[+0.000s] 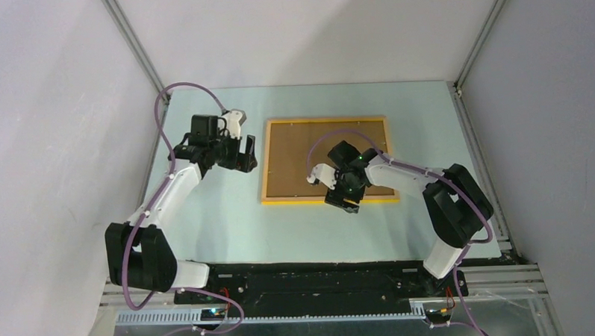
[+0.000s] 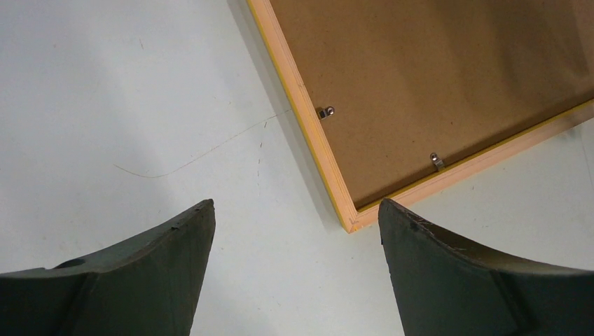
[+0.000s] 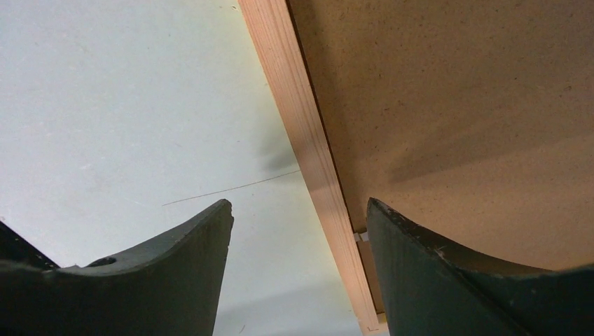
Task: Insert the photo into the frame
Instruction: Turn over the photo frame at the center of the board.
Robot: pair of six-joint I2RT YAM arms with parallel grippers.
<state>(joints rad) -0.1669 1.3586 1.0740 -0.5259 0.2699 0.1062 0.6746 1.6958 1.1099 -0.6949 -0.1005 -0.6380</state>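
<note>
The frame point(image 1: 265, 165) lies flat on the table with its back up, and a plain brown backing board point(image 1: 294, 157) fills it. The photo is out of view. My left gripper point(image 1: 245, 155) hangs open just left of the frame. In the left wrist view its fingertips point(image 2: 296, 210) stand wide apart above bare table, close to a corner of the frame point(image 2: 308, 133). My right gripper point(image 1: 346, 205) is low over the frame's near edge. Its jaws point(image 3: 300, 206) are open astride the wooden rail point(image 3: 294, 119), one finger over the table and one over the board point(image 3: 455, 105).
Several small metal clips point(image 2: 326, 112) point(image 2: 436, 162) sit on the inner edge of the frame's back. A thin thread point(image 2: 203, 150) lies on the pale table point(image 1: 221, 215). Grey walls close in the table on the left, right and far sides.
</note>
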